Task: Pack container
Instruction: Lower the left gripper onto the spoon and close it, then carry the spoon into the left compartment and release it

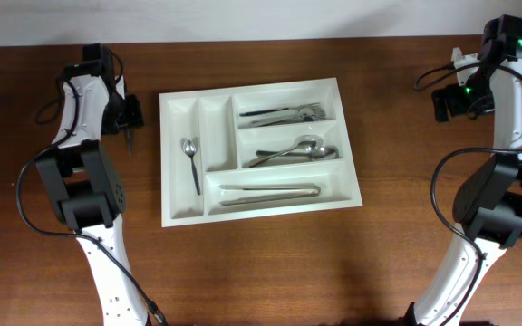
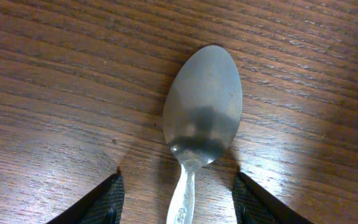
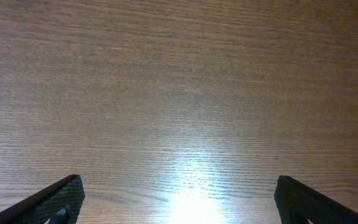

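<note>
Spoon [image 2: 202, 115] straddled by the left gripper [image 2: 180, 200], container [image 1: 172, 197] just to its right

In the left wrist view the spoon lies flat on the wooden table [image 2: 55, 93]. Its handle runs back between the two fingers [image 2: 104, 200] and its bowl points away past their tips, so its long axis lines up with the gripper's reach. The fingers stand apart on either side of the handle, with bare wood showing in both gaps, so nothing is clamped yet. Closing across the handle looks like the step in hand. The white cutlery tray sits mid-table and already holds forks [image 1: 284, 114], spoons [image 1: 297, 151], tongs [image 1: 270, 191] and a small spoon [image 1: 191, 163]. The left arm is plainly the nearer one. The right gripper [image 3: 180, 200] is spread wide over bare wood, well apart at the far right.
</note>
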